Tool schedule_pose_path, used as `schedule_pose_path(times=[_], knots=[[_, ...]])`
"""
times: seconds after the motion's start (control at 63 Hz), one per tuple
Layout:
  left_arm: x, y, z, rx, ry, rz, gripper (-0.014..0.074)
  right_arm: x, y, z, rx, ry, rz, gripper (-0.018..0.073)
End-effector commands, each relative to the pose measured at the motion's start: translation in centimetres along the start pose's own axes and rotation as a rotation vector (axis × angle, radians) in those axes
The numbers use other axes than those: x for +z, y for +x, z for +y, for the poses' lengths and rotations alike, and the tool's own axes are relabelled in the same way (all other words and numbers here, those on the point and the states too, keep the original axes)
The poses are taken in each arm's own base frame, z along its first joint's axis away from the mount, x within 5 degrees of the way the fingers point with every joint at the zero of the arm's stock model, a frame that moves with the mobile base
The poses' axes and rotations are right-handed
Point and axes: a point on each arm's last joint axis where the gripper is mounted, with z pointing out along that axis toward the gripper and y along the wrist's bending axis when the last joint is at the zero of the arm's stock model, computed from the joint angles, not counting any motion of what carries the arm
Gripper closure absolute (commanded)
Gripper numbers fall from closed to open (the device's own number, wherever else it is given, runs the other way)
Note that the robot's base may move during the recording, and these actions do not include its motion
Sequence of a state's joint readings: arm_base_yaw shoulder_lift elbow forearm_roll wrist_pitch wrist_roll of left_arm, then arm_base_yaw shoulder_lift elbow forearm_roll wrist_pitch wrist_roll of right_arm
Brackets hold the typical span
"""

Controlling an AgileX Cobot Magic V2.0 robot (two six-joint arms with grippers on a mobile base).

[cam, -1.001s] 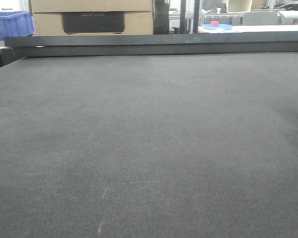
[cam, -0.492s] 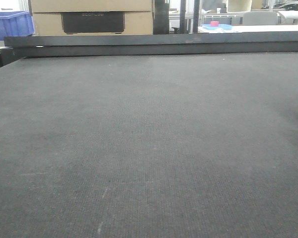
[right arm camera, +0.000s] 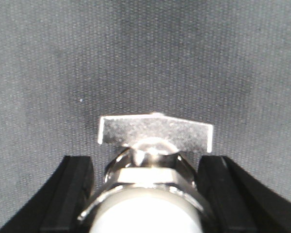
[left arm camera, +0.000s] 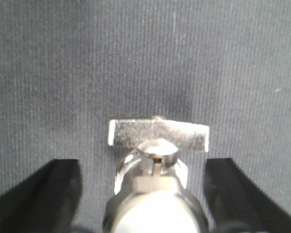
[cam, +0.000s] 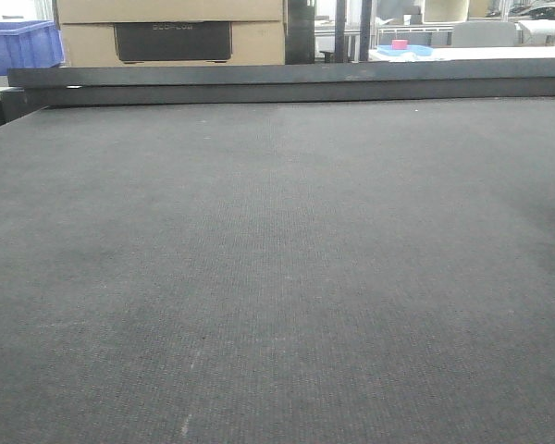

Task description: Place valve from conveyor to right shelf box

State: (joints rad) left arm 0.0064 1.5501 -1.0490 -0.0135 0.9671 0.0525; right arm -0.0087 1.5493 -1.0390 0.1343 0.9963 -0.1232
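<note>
The conveyor [cam: 277, 259] is a dark grey woven belt that fills the front view; no valve or gripper shows there. In the left wrist view a shiny metal valve [left arm camera: 157, 136] with a flat T-handle sits between my left gripper [left arm camera: 144, 165] fingers, over the belt [left arm camera: 136, 58]. A strip of belt shows between the left finger [left arm camera: 58, 189] and the valve body, so the jaws stand open around it. In the right wrist view another metal valve [right arm camera: 155, 131] sits in my right gripper [right arm camera: 145, 160]. Both black fingers [right arm camera: 75, 189] press against its body. The shelf box is in view beyond the belt.
Beyond the belt's dark far rail [cam: 287, 79] stand a cardboard box [cam: 171, 32], a blue plastic bin [cam: 18, 42] at the far left, and a small pink object [cam: 400, 43] on a table at the back right.
</note>
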Motion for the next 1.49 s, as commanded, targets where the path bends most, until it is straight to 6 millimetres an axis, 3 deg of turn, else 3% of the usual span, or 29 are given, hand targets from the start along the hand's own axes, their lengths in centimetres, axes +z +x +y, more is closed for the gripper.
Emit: schedule_pose_path(times=[0.0,0.175,0.318,0.461,0.715,0.937,1.096,1.477], knots=[[0.1,0.3,-0.3,-0.001,0.011,0.03,0.0318,0.0,-0.1,-0.1,0.003,-0.006,-0.018,0.0722],[0.1,0.4,-0.3,-0.001,0.012,0.042,0.0706,0.0,-0.2,-0.1,0.003,-0.005,-0.029,0.0722],[0.0,0.3,-0.3,0.001,0.012,0.035,0.0708,-0.6,-0.2,0.2,0.02,-0.031,-0.061,0.0722],[-1.4,0.5,-0.3,0.002,0.01,-0.009,0.0708,-3.0,0.0,0.8,0.033,-0.058,-0.186,0.0722],[-7.7,1.9,-0.4,0.004,-0.003,-0.314,0.0708,-9.5,1.9,1.5,0.007,-0.04,-0.494,0.0722],[-13.4,4.3,-0.5,0.006,-0.018,-0.663,0.0708,-13.2,3.3,1.8,-0.003,-0.024,-0.723,0.0722],[-15.4,7.3,-0.7,0.001,-0.022,-0.855,0.0708,-14.2,4.6,1.8,0.003,-0.007,-0.878,0.0722],[-15.7,14.5,-1.1,-0.013,-0.003,-1.052,0.0708,-14.1,9.8,1.7,0.013,0.018,-1.107,0.0722]])
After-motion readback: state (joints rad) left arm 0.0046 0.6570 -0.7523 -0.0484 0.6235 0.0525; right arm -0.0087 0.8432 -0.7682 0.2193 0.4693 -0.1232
